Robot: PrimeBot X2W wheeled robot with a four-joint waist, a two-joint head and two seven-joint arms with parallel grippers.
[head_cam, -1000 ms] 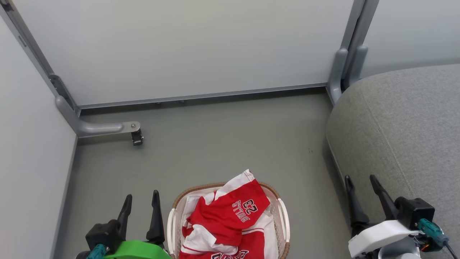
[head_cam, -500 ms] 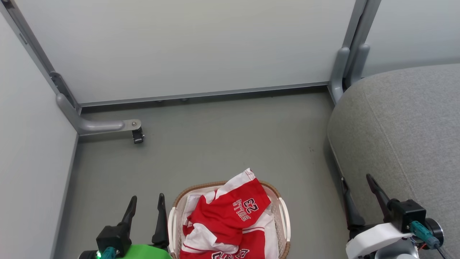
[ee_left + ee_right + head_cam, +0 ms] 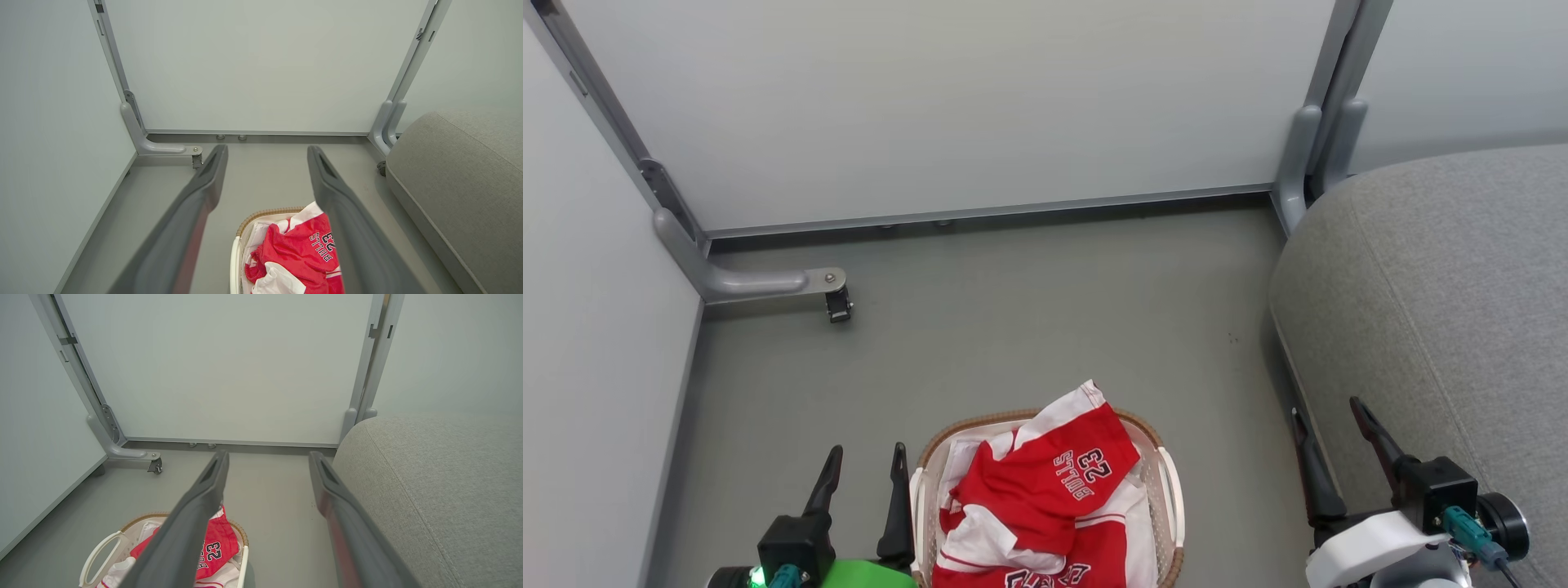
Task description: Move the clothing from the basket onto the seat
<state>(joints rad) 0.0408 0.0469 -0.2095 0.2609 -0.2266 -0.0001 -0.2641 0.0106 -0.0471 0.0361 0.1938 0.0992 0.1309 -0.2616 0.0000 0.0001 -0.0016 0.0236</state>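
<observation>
No garment had been lifted yet, by the look of it. The crumpled red jerseys and shorts with white trim (image 3: 1045,490) lay heaped in the oval white perforated plastic basket with a brown woven rim (image 3: 1170,490) on the floor. The left fingers (image 3: 898,490), just beside the basket, and the right fingers (image 3: 1311,478), by the large grey rounded fabric seat cushion (image 3: 1445,286), stood spread wide and empty. The next move probably called for descending to pinch a raised fold of the limp cloth.
</observation>
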